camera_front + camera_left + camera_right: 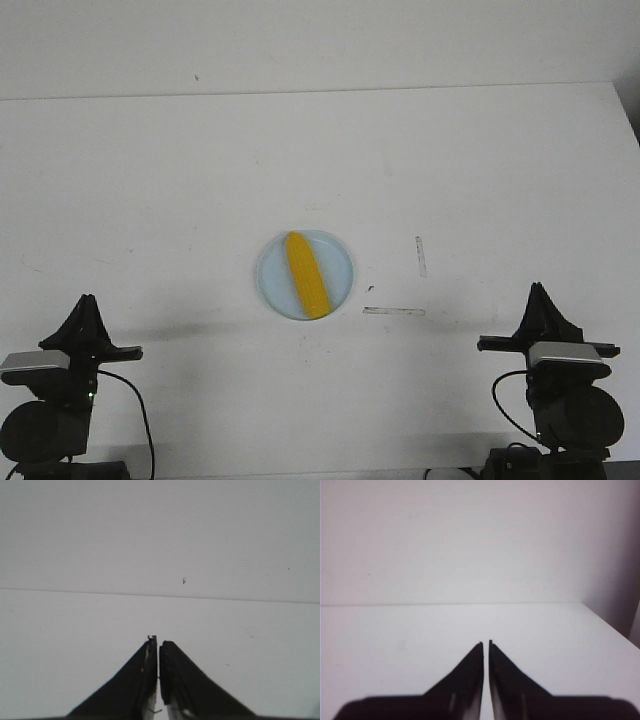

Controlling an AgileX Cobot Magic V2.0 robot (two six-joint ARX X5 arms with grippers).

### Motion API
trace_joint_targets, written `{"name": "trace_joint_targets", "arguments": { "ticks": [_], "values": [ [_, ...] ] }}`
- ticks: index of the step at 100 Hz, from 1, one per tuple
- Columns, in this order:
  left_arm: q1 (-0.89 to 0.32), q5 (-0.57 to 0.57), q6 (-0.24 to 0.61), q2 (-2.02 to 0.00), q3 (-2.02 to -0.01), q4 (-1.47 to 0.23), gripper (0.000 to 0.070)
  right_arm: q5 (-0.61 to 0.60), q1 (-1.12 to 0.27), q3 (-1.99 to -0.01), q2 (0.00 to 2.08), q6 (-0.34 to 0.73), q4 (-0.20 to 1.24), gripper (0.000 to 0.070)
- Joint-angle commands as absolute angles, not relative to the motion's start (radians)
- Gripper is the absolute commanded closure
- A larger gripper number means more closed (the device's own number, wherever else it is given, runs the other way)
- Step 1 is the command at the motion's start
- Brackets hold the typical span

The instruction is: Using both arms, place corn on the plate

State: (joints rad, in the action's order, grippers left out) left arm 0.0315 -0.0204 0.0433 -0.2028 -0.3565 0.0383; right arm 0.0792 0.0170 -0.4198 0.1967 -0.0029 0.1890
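Observation:
The yellow corn lies on the pale blue plate in the middle of the white table, its pointed end toward the back. My left gripper is shut and empty at the front left, far from the plate. It also shows in the left wrist view, where its fingers nearly touch. My right gripper is shut and empty at the front right. It also shows in the right wrist view. Neither wrist view shows the corn, and only the left one shows a bit of the plate's edge.
Two short strips of clear tape lie on the table right of the plate, one upright and one flat. The table's back edge meets the wall. The right table edge shows in the right wrist view.

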Motion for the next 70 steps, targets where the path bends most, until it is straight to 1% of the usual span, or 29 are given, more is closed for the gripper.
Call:
{"name": "trace_joint_targets", "arguments": {
  "ticks": [1,70],
  "values": [
    [0.033,-0.020,0.038,-0.201,-0.361,0.050,0.0699,0.079,0.018,-0.422,0.193,0.002,0.170,0.0685],
    [0.027,-0.023,0.037,-0.194,-0.359,0.048,0.0699,0.079,0.018,-0.422,0.193,0.002,0.164,0.0685]
  ]
}}
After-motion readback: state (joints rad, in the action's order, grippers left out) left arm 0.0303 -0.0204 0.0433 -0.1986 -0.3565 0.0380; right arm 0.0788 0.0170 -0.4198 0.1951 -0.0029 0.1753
